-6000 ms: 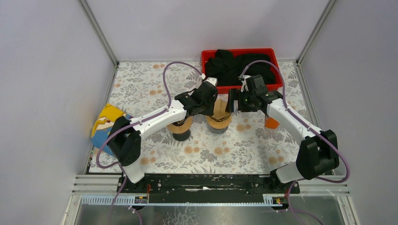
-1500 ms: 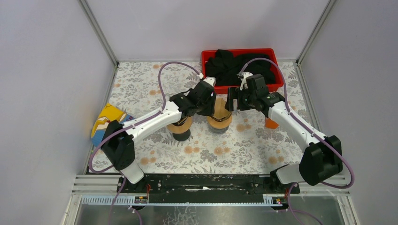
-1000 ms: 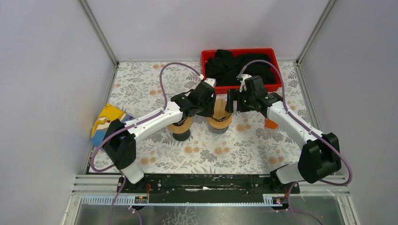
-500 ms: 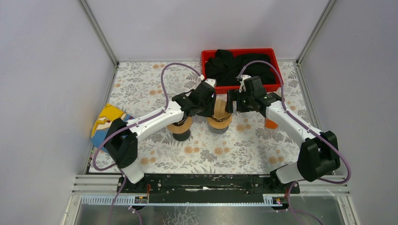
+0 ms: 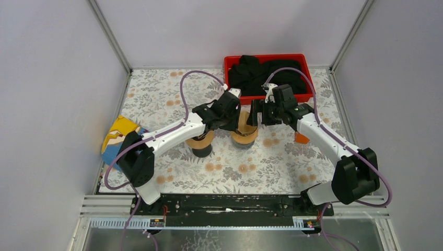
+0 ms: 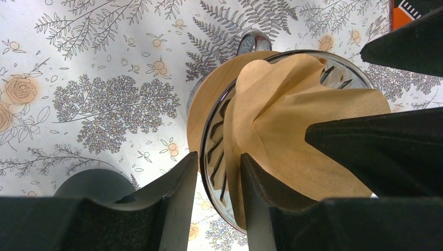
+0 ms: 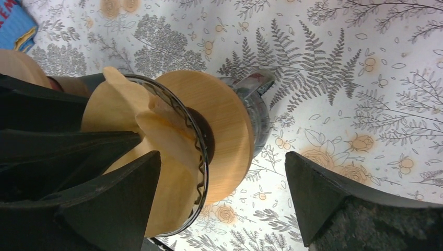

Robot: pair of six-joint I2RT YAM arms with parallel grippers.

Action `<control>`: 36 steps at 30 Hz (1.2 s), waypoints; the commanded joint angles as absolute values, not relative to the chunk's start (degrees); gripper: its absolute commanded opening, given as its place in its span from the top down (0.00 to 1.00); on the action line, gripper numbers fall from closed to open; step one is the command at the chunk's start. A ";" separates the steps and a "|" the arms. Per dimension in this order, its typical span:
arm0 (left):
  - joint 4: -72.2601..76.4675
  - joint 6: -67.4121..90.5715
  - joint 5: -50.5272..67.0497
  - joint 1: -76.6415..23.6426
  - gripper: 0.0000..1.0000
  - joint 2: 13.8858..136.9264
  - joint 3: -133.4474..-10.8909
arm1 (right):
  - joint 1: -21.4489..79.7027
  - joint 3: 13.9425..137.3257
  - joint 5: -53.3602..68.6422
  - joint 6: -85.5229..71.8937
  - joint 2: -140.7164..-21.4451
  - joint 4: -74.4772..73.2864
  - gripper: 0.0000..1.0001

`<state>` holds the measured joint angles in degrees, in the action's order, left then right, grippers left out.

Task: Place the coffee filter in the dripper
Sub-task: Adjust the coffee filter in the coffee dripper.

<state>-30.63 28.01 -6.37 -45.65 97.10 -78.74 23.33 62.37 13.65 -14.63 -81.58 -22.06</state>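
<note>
Little has changed over the last few seconds: the right gripper [image 7: 222,157] has edged slightly closer to the dripper [image 7: 230,120], while the left gripper [image 6: 218,162] stays where it was on the rim. The brown paper coffee filter [image 6: 308,125] sits inside the glass cone of the dripper, as before, its top edge crumpled and standing above the rim. The left claw is about half closed across that rim, one finger outside the glass and the other inside against the paper, clamping the filter's edge to the wall. The right claw is spread wide and holds nothing. One finger lies over the filter side and the other is well clear of the wooden collar. The dripper stands mid-table [image 5: 156,99], beside a second brown-topped black cup [image 5: 201,142]. A red bin [image 5: 308,78] of black cloth sits behind it.
</note>
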 commanded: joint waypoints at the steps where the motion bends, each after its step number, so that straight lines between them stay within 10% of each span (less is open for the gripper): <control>1: -30.06 28.21 -5.89 -45.91 0.58 98.16 -79.58 | 24.15 62.77 17.13 -15.78 -81.69 -19.60 0.04; 36: -30.32 28.21 -6.35 -45.89 0.58 97.73 -80.12 | 26.70 66.31 14.25 -16.03 -86.81 -22.22 0.01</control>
<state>-30.65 27.99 -6.37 -45.74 97.23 -78.98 25.61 63.90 11.97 -14.87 -86.96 -25.30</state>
